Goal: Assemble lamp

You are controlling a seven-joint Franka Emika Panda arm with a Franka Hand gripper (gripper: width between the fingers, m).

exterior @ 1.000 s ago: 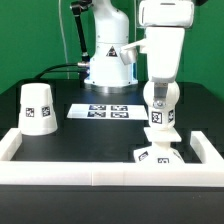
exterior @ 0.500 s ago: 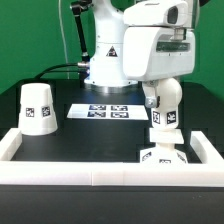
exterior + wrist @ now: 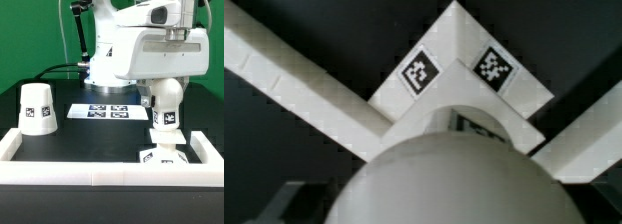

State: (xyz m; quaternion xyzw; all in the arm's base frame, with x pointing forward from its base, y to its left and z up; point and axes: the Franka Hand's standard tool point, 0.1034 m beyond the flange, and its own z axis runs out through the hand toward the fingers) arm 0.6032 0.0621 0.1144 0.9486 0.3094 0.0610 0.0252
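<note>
Wrist has rotated since a second ago: the hand housing now fills the upper right of the exterior view, while bulb (image 3: pixel 165 119) and base (image 3: pixel 160 156) sit where they were, so this reads as a twist in place. Step in hand, my read: bulb into base, screwing phase. Bulb hangs upright under the gripper (image 3: pixel 165 103), right of centre, directly over the base. Base lies at lower right of the frame, tucked into the rail (image 3: pixel 70 166) corner. Can't tell whether the stem is seated or only touching. Shade (image 3: pixel 38 108) stands alone at left, well apart, untouched; marker board (image 3: pixel 108 112) is at centre. Fingers: one just visible beside the bulb in the exterior view, most likely closed on it. Next move likely calls for more turns with the axis kept vertical, then letting go and fetching the shade. Wrist view adds what the exterior can't: bulb head (image 3: pixel 452 175) at lower middle, base (image 3: pixel 452 60) corner-on with two tags at upper middle, lined up with it, rail (image 3: pixel 295 75) running diagonally. Only the exterior shows the shade and the bulb's height over the base.
</note>
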